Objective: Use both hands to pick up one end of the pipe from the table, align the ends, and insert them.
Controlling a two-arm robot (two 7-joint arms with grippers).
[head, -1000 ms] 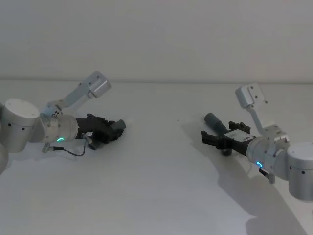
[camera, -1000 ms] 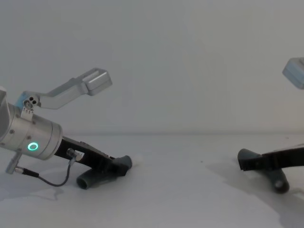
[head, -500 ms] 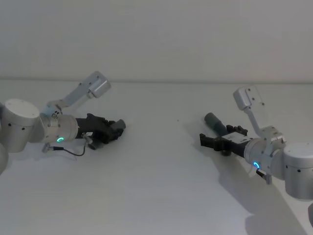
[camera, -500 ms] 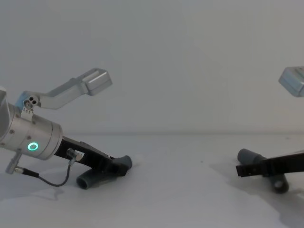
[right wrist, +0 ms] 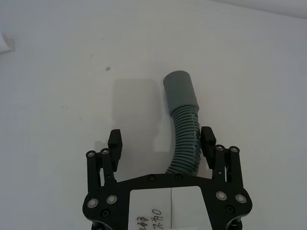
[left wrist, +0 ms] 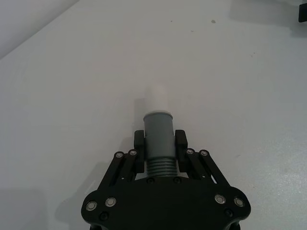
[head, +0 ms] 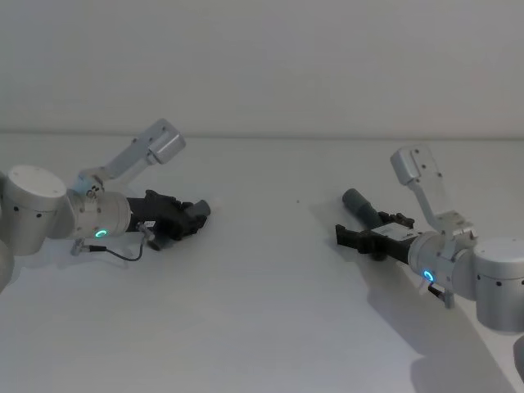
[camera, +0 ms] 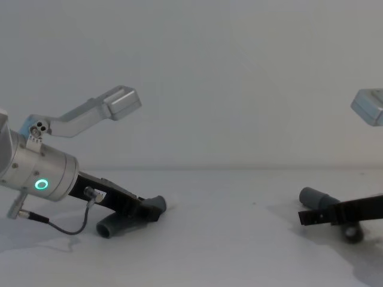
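At the left of the head view, the left gripper [head: 195, 213] lay low over the white table [head: 262, 311]. Its fingers were pinched on the grey collar of the plug-ended hose piece [left wrist: 158, 143], and the whitish plug tip [left wrist: 157, 98] stuck out beyond the fingertips. In the chest view that piece's other end sat down at the table, lower left.

At right of centre in the head view, the right gripper [head: 347, 237] had its fingers spread wide. They straddled the ribbed middle of the socket hose piece [right wrist: 184, 141], which lay on the table. One finger stood just beside the ribs and the other was well clear. The smooth socket cuff [right wrist: 180, 91] reached past the fingertips. The two pieces lay well apart.
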